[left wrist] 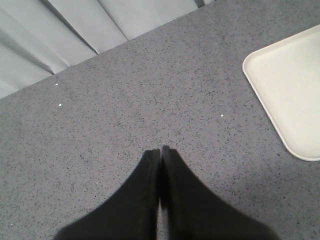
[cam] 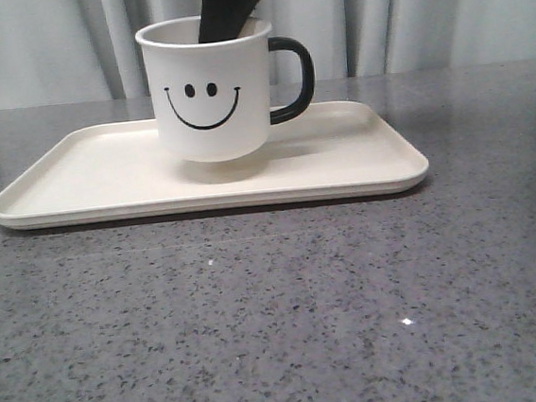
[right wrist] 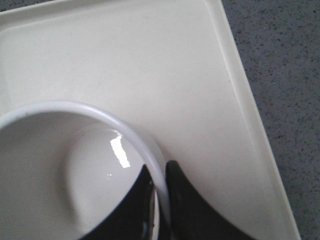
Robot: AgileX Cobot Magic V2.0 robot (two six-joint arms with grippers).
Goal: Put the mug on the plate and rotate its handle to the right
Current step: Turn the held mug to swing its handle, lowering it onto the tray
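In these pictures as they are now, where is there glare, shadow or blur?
Front view: the mug is sharp and throws a soft shadow on the plate; one bright glint on the table. Right wrist view: a white highlight inside the mug; the right tool at its rim is dark and soft. Left wrist view: the left tool is blurred, the table grain sharp.

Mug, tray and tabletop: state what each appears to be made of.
The mug looks like glossy glazed ceramic: a bright glare patch shines inside it in the right wrist view, though hard plastic is possible. The tray looks like matte cream plastic or melamine, with thin rounded rims and no sharp glare. The tabletop looks like polished grey speckled stone or a stone-look laminate, showing small light glints.
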